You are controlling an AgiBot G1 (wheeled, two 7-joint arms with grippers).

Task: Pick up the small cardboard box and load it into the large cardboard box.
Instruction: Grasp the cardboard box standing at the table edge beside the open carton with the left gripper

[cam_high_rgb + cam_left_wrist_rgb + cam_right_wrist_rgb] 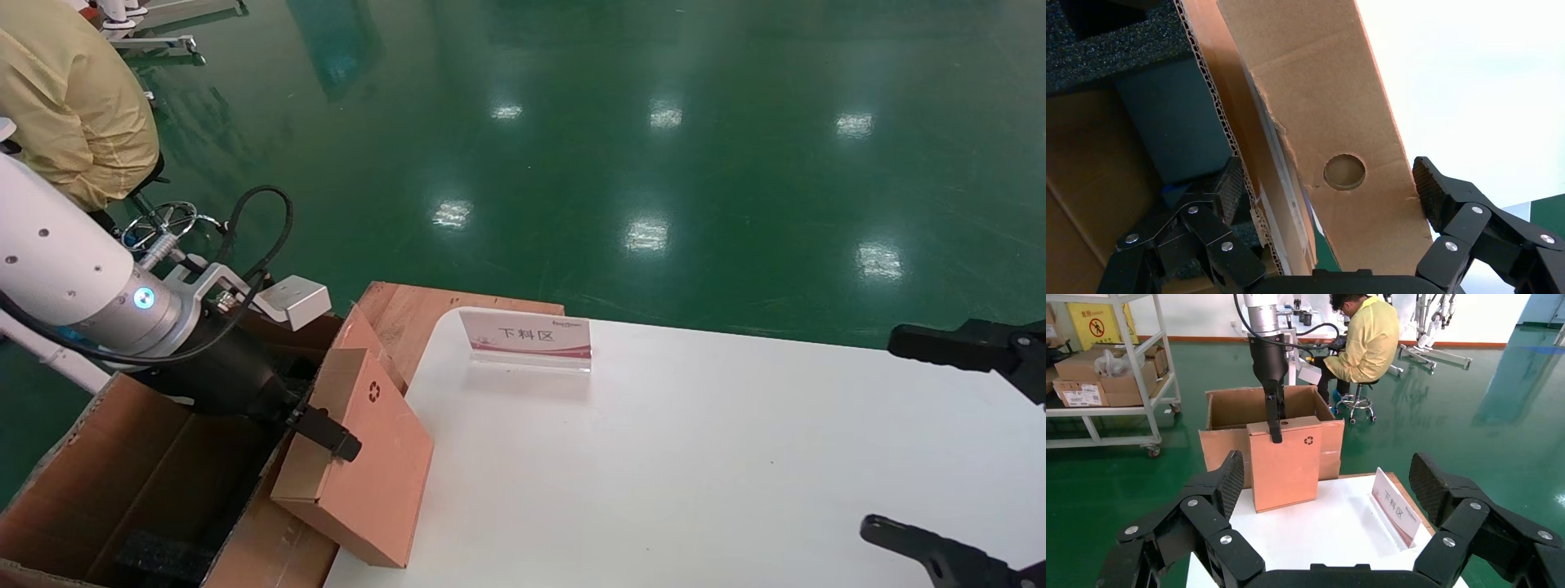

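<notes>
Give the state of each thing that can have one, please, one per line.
small cardboard box: closed, tilted, on the table edge, not yet gripped.
large cardboard box: open, flaps up.
left claw: open around the small cardboard box.
right claw: open, empty, above the white table.

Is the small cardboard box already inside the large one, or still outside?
Outside. The small cardboard box stands tilted at the white table edge, beside the large cardboard box; the left hand is open around its top.
</notes>
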